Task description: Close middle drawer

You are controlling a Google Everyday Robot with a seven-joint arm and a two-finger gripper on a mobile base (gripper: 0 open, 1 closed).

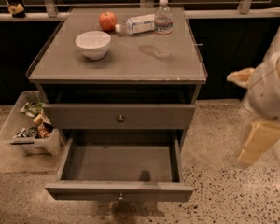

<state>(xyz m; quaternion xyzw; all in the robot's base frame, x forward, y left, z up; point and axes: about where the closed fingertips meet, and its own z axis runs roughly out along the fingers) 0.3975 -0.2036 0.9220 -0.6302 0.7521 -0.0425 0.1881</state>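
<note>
The middle drawer (119, 190) is pulled far out at the bottom of the grey cabinet. Its slim front panel carries a small round knob (120, 197). Its shallow grey box (121, 162) is empty. Above it sits a taller drawer front (84, 116) with its own knob (120, 118), and above that a dark recess under the tabletop. My gripper (256, 143), on the white and cream arm, hangs over the floor to the right of the cabinet, apart from the drawer.
On the cabinet top (60, 62) stand a white bowl (93, 43), an apple (108, 20), an upright water bottle (163, 27) and a lying bottle (136, 24). A clear bin of clutter (30, 129) sits on the floor at the left. The speckled floor (219, 190) spreads around the cabinet.
</note>
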